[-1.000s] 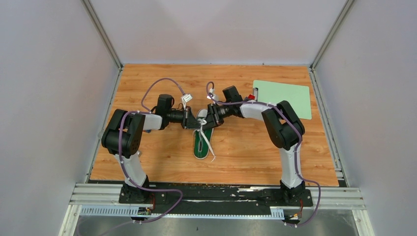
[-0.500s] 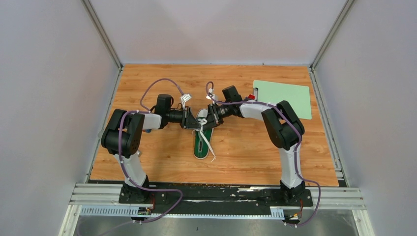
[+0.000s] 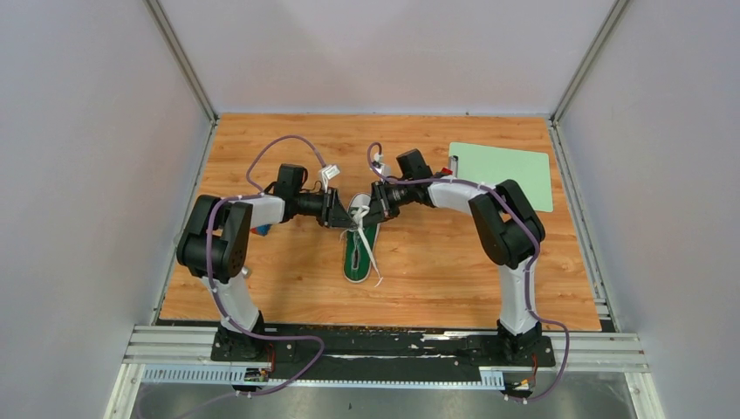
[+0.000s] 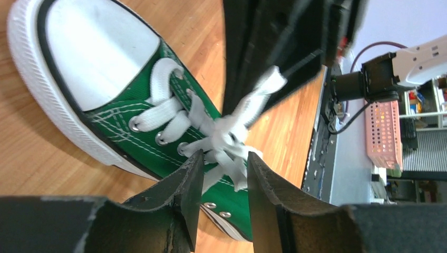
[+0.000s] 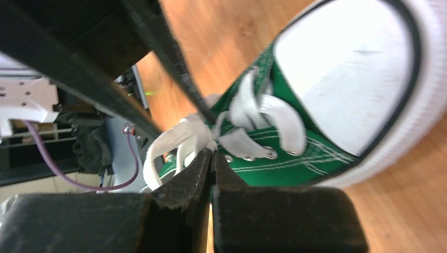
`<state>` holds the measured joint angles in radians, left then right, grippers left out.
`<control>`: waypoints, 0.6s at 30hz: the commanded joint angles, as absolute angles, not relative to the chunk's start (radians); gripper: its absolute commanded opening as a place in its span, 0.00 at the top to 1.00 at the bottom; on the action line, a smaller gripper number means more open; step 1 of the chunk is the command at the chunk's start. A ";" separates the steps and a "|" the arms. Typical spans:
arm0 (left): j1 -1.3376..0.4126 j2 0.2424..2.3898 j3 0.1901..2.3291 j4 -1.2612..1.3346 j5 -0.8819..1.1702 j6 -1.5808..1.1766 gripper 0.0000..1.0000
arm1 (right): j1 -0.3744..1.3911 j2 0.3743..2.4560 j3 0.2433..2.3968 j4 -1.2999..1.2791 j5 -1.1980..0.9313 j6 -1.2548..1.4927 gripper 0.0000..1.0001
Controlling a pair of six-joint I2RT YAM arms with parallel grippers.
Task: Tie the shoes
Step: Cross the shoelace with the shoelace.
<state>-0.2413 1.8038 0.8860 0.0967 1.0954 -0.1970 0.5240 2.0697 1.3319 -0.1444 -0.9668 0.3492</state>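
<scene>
A small green shoe (image 3: 358, 253) lies mid-table, its white toe cap (image 3: 359, 206) pointing away from the arm bases. Both grippers meet over its front lacing. In the left wrist view my left gripper (image 4: 224, 158) stands open just above the bunched white laces (image 4: 226, 138), and loose strands show in the gap between its fingers. My right gripper (image 5: 212, 153) is shut, its tips pinching a white lace loop (image 5: 176, 138) beside the green upper (image 5: 295, 163). The left wrist view shows the right gripper's dark fingers (image 4: 263, 47) gripping that lace (image 4: 270, 83).
A pale green mat (image 3: 503, 175) lies at the back right with a small red piece (image 3: 447, 172) at its left edge. A loose lace end (image 3: 376, 272) trails right of the shoe's heel. Grey walls close in the left, right and back of the wooden table (image 3: 288, 279).
My left gripper has opened and let go of the laces. My right gripper has closed on a lace loop. The left arm's elbow shifted slightly back and left.
</scene>
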 commanded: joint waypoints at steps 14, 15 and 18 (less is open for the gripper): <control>-0.243 1.736 0.912 0.010 1.122 -0.116 0.54 | 0.499 1.986 1.322 -0.232 -0.767 0.257 1.00; -0.243 1.732 0.917 0.009 1.118 -0.116 0.54 | 0.499 1.978 1.320 -0.234 -0.772 0.252 1.00; -0.238 1.711 0.937 0.010 1.089 -0.114 0.54 | 0.499 1.957 1.314 -0.234 -0.832 0.242 1.00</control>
<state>-0.2459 1.7748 0.8867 0.0135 1.1118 -0.1459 0.5007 2.0377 1.3220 -0.2344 -0.7914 0.2775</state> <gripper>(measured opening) 0.459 0.014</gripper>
